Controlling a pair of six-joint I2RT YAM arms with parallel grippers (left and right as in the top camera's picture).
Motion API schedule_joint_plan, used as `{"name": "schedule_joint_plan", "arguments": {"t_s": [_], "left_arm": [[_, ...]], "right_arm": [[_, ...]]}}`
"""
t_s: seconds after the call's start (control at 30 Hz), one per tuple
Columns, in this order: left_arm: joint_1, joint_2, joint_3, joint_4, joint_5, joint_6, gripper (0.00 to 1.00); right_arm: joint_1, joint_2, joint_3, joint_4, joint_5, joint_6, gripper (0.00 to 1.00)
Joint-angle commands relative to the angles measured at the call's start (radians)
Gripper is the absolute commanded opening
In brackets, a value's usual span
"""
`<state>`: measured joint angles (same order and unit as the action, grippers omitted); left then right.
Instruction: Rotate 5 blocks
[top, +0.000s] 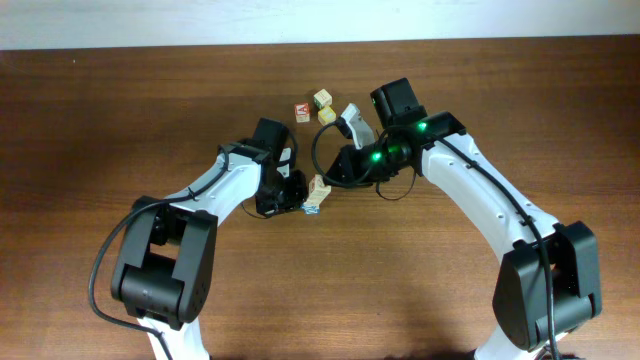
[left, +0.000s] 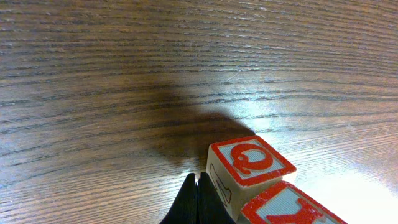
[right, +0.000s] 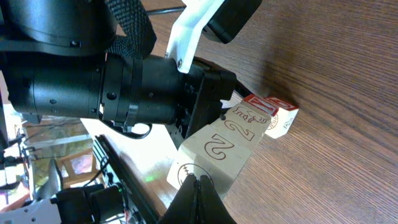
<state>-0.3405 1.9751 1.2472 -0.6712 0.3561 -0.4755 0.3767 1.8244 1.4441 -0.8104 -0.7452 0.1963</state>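
matt wooden blocks (left: 249, 165) on glossy, grained table (left: 124, 74).

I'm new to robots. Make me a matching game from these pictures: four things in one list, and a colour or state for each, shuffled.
Things:
1. Q block
2. block marked 2
3. left gripper
4. table

Colour or state:
A. shut
B. brown wood grain
C. red print on top
D. pale face, dark outlined numeral

Pairs: 1-C, 2-D, 3-A, 4-B

Pale-wood blocks (left: 249, 167) bear red-bordered faces on a brown woodgrain table (left: 124, 62).
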Motion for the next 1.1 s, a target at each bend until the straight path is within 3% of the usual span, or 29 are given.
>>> {"name": "schedule_joint_plan", "arguments": {"t_s": [0.0,1.07], "left_arm": [[-0.002,0.007,0.012,0.005,0.037,-0.002,0.00],[0.073,-0.003,0.031,-0.017,0.079,-0.010,0.00]], "right_arm": [[0.018,0.027,0.008,0.015,0.042,0.023,0.04],[0.036,0.027,0.010,0.040,0.043,0.053,0.04]]}}
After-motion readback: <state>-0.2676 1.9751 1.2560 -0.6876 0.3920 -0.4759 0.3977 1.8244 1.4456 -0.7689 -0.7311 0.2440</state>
